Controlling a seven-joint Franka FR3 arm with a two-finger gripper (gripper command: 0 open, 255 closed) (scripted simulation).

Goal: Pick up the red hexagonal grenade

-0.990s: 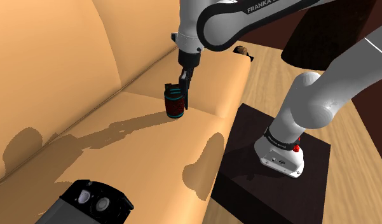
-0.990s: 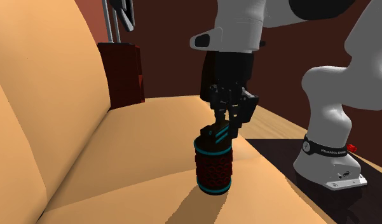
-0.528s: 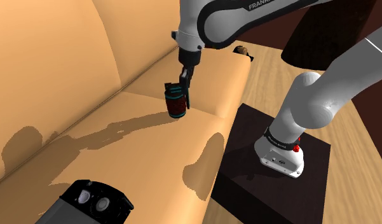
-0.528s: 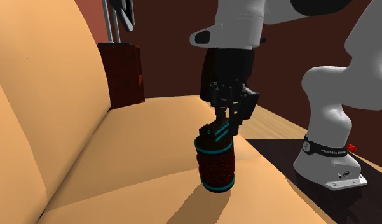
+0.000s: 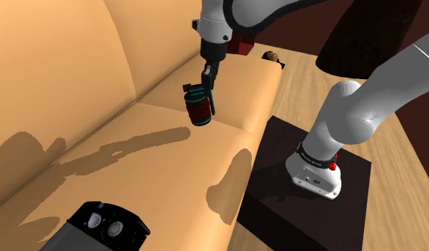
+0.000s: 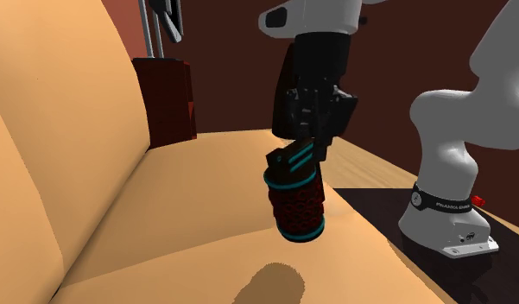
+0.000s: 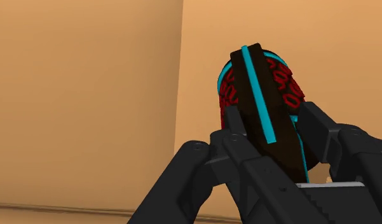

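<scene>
The grenade (image 5: pixel 198 109) is a dark red patterned cylinder with teal bands and a dark lever on top. It hangs tilted above the tan sofa seat (image 5: pixel 155 164), clear of the cushion, with its shadow below it. My black gripper (image 5: pixel 206 84) is shut on its top lever. From the second exterior view, the grenade (image 6: pixel 297 205) dangles under the gripper (image 6: pixel 306 148), and a round shadow lies on the cushion beneath. In the wrist view, the fingers (image 7: pixel 243 143) clasp the grenade (image 7: pixel 278 83) at its lever.
The sofa backrest (image 5: pixel 56 64) rises at the shoulder view's left. A dark red box (image 6: pixel 167 99) stands at the far end of the seat. My stand (image 5: pixel 305 192) sits on the wooden floor (image 5: pixel 398 171). A black device (image 5: pixel 106 228) lies near the seat's front.
The gripper has risen with the grenade in it. The grenade has left the cushion and now hangs tilted above its own shadow.
</scene>
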